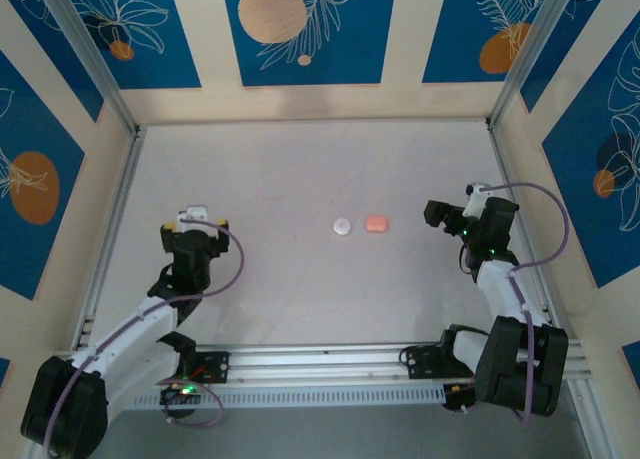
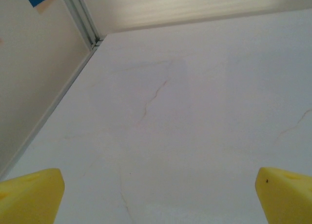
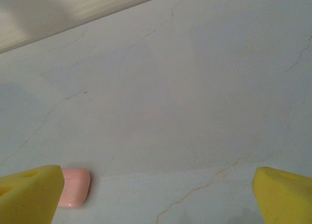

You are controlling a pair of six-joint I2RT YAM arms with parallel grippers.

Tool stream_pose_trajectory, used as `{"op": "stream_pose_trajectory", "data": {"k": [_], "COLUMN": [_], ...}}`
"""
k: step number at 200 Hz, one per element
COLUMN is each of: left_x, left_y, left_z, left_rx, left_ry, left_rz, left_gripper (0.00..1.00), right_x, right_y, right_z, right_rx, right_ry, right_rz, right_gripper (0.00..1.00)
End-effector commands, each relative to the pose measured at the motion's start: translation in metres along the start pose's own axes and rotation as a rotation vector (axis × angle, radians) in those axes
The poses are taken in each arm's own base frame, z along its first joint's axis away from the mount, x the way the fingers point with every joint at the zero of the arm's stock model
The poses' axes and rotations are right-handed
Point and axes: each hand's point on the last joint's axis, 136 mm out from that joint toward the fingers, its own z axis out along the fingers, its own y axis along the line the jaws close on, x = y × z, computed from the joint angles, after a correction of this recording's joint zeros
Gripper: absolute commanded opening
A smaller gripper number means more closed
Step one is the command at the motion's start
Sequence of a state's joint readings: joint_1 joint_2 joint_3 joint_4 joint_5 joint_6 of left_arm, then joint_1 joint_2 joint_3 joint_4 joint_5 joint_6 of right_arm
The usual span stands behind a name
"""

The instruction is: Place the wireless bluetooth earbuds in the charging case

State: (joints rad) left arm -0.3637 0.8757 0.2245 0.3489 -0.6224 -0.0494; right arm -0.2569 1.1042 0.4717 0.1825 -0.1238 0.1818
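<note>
— Two arms at the near edge, then. What are they standing on?

— Their bases sit on an aluminium rail (image 1: 320, 359) along the near side of a pale table (image 1: 280, 299). It is whitish, with thin brownish veins like marble.

— And the tools?

— The left gripper (image 1: 195, 222) hangs over the left part of the table and the right gripper (image 1: 436, 215) over the right part. Both are spread wide. In each wrist view the yellow pads (image 2: 29, 197) sit at the two lower corners, with only bare table between them in the left view.

— Where are the cases?

— About mid-table, between the two grippers and closer to the right one. A round white case (image 1: 342, 226) lies on the left, and a pink charging case (image 1: 376, 223) lies just beside it on the right, with a small gap between them. From above I cannot tell whether either lid is shut.

— Do the wrist cameras add anything?

— The right wrist view catches the pink case (image 3: 75, 187) lying flat, close to one pad and partly hidden by it. The left wrist view looks toward the far left corner, where the table meets a cream wall (image 2: 29, 63) along a metal strip (image 2: 80, 14).

— And farther back?

— The walls (image 1: 310, 29) are cream with blue panels showing orange discs and white leaf outlines. Slanted aluminium posts (image 1: 90, 49) stand at the far corners.
</note>
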Motion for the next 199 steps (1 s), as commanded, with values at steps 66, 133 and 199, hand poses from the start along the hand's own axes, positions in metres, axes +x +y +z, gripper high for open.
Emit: {"op": "stream_pose_trajectory", "data": {"k": [66,133,199], "left_x": [-0.015,-0.004,0.004], "left_y": [-0.006,-0.037,-0.018], "left_z": [0.01,0.065,0.093], "left_rx": [0.071,0.147,0.164], "left_ry": [-0.235,-0.215,-0.066], "left_rz": [-0.046,0.058,-0.065], "left_gripper": [1.0,1.0,1.0], "right_x": [-0.003,0.001,0.001], "right_y": [0.004,0.017,0.016], "right_z": [0.03,0.048,0.048], "right_rx": [-0.086,-0.104,-0.088], "right_ry": [-0.115,-0.045,-0.045], "right_rz": [-0.068,-0.128,-0.151], "right_gripper": [0.99,0.99,0.99]}}
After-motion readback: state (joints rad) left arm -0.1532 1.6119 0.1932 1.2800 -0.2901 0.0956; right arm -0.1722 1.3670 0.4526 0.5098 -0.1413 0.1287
